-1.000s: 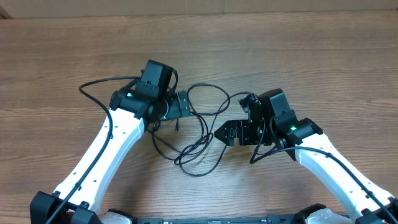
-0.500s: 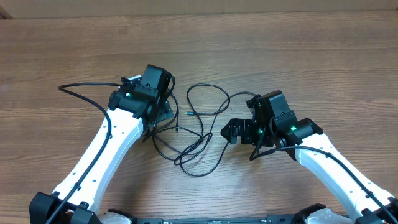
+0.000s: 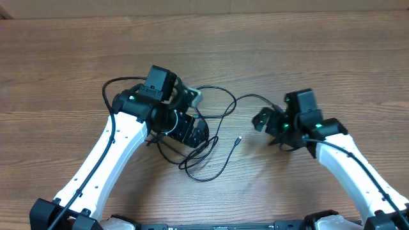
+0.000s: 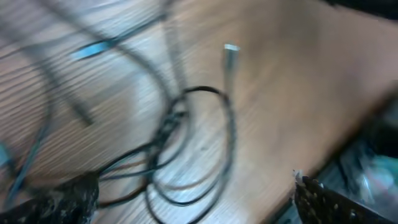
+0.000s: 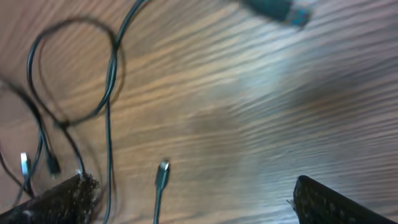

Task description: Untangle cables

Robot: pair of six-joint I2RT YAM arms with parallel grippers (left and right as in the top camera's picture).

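Centre: cables (image 3: 206,153) lie in loose loops, an obstacle between both arms.
Left side: left gripper (image 3: 197,132), jaws wide, hangs over the loops.
Right side: bare table (image 3: 255,166) between plug end (image 3: 238,140) and right gripper (image 3: 261,119).
Far side: bare wood.

2 robot arms: left arm (image 3: 115,147), right arm (image 3: 348,169). 2 grippers, 1 per arm: left gripper (image 3: 199,134), right gripper (image 3: 261,120). 1 wooden table (image 3: 319,51). Cables (image 4: 166,127): 1 tangle of thin black cords, exact no. can't be told (too much overlap). Plug ends in right wrist view: 3 clear, i.e. first plug (image 5: 163,169), second plug (image 5: 23,163), third plug (image 5: 53,167), plus 1 blurred plug (image 5: 273,9).
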